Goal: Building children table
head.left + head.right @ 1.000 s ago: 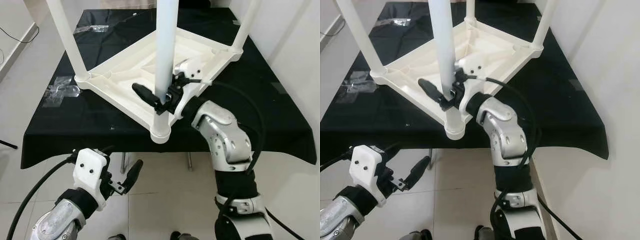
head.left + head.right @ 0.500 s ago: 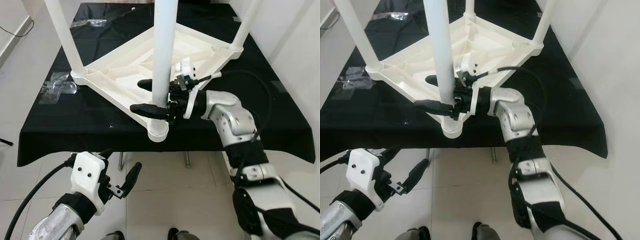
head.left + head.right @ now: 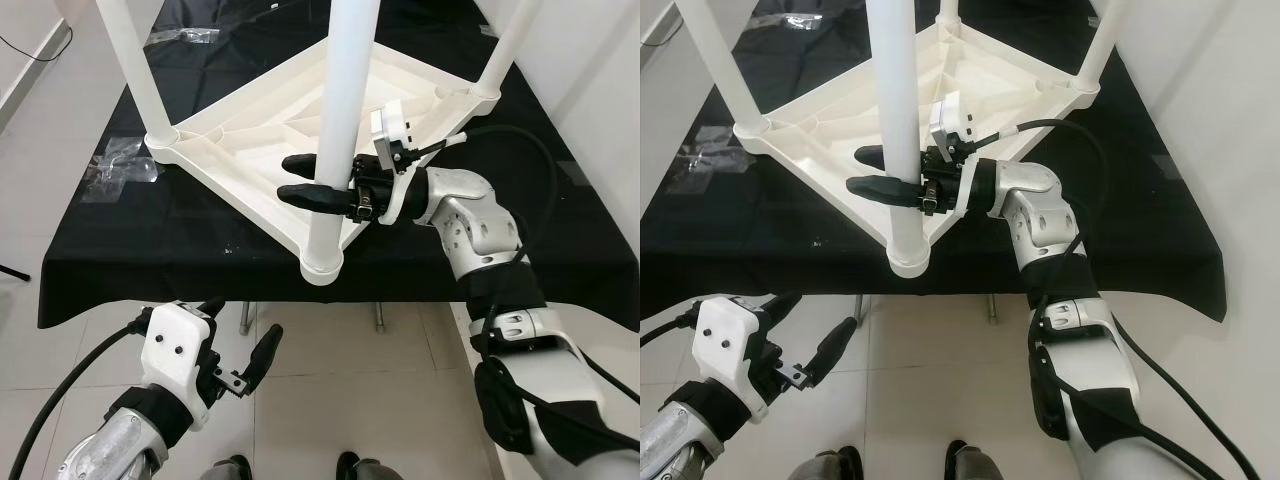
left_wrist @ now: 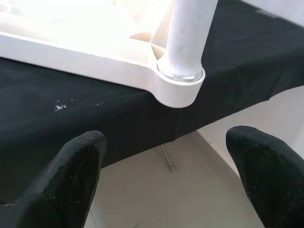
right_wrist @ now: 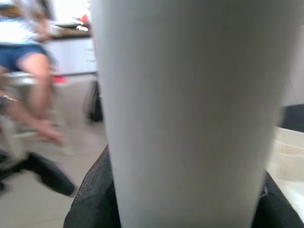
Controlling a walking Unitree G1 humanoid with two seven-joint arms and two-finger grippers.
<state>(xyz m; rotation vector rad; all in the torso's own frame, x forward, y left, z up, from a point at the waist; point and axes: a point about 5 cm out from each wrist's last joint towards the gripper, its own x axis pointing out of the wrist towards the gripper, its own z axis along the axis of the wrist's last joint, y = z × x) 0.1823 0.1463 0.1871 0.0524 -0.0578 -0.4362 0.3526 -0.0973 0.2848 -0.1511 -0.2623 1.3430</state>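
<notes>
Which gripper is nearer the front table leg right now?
Right. The right gripper has its fingers around the front table leg; the left gripper is held open in front of the table edge.

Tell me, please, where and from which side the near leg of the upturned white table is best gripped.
Low on the near leg, just above its corner socket, coming in level from the robot's right, as the right gripper does. The leg is a smooth upright round tube, so the jaws can straddle it there.

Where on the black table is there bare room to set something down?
The black table is bare along its right side, beside the right arm, and in the strip at its near left edge. The middle is crowded by the upturned white tabletop, where the right end effector straddles the near leg. Plastic bags lie at left.
</notes>
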